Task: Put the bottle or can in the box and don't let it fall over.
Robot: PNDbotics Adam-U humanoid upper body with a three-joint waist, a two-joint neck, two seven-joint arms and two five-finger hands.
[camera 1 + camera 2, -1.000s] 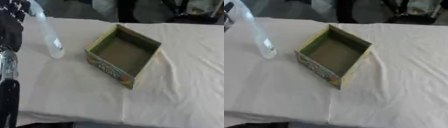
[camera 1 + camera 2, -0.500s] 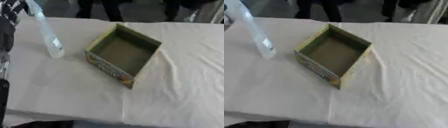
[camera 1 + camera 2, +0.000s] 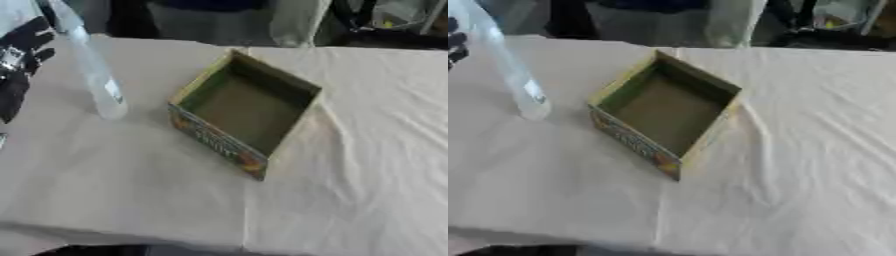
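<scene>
Clear plastic bottle (image 3: pixel 90 70) upright at upper left on white-clothed worktop (image 3: pixel 367 150), black left hand (image 3: pixel 22 55) just beside it, fingers spread, open green cardboard box (image 3: pixel 245 117) centre, its printed side lettering unreadable

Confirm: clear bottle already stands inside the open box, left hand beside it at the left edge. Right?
Not quite. The left eye view shows the clear bottle standing on the white cloth, left of the open box and outside it; the box holds nothing. The left hand is indeed beside it at the left edge, fingers spread.
</scene>
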